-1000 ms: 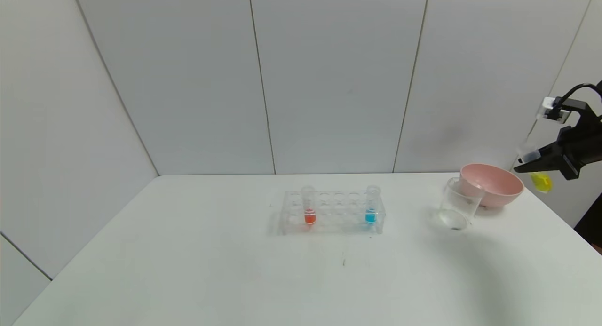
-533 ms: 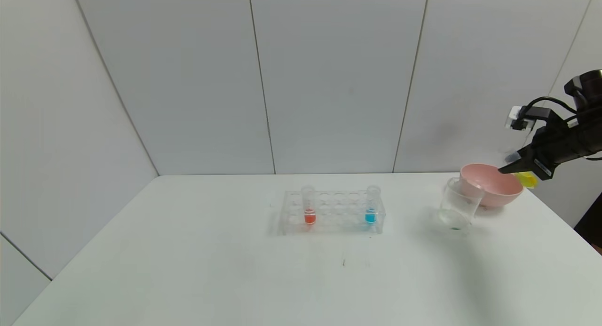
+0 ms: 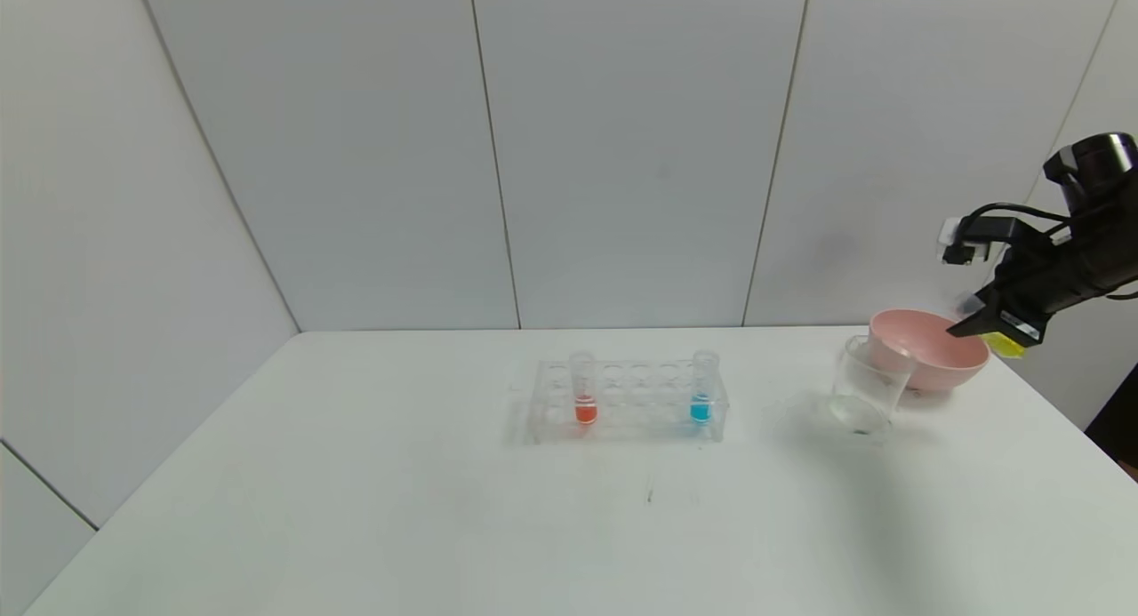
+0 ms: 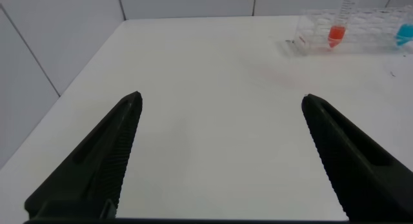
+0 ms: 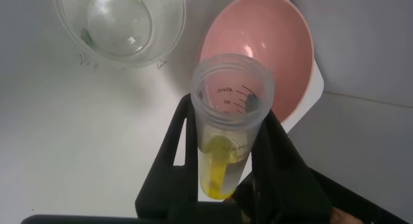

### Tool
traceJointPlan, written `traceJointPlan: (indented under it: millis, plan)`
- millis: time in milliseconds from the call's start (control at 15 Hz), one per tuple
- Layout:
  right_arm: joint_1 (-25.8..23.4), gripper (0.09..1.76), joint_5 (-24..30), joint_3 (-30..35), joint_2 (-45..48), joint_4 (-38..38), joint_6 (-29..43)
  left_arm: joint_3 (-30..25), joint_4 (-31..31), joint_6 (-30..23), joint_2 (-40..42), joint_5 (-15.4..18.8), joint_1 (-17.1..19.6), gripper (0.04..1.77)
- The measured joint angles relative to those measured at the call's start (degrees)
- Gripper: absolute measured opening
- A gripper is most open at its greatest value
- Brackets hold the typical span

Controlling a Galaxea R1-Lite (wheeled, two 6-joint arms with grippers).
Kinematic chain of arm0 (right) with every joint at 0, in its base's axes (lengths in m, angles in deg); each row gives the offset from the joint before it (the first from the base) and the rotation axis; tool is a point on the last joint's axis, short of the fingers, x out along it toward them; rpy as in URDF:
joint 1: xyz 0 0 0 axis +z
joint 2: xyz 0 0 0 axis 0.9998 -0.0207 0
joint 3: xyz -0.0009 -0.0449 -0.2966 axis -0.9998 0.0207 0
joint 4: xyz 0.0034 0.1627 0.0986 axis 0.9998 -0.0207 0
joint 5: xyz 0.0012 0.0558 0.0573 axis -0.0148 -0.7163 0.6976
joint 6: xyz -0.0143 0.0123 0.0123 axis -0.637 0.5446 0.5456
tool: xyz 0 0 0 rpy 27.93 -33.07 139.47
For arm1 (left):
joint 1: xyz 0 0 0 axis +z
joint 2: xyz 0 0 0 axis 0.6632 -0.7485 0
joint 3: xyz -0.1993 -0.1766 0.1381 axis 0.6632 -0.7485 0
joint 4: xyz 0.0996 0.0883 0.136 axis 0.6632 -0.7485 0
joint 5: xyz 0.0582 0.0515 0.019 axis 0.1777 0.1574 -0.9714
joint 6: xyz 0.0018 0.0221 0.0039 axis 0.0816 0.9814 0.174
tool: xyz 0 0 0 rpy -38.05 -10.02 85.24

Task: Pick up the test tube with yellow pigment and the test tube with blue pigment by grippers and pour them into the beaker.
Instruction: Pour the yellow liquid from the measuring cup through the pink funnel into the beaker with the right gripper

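The right arm reaches in from the right side, up in the air, with its wrist bent so the right gripper (image 3: 965, 325) points down and toward the left. Its two black fingers (image 5: 177, 159) are squeezed tight on the test tube with yellow pigment (image 5: 227, 137), one on each side. The left gripper (image 4: 219, 121) sits low with its two black fingers (image 4: 106, 153) spread wide apart, holding nothing.

The beaker (image 3: 864, 388) is looking like clear, shiny plastic (see-through). The pink bowl (image 3: 929, 348) is looking smooth and slightly shiny. The white table (image 3: 444, 518) is looking matt.
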Motion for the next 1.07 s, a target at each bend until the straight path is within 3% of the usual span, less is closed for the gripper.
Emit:
traceJointPlan:
  millis: [1067]
  plan:
    - [7.63,0.53,-13.65,0.09,-0.72,-4.22,0.04,0.0,0.0,-0.02,0.0,-0.02,0.0,1.76]
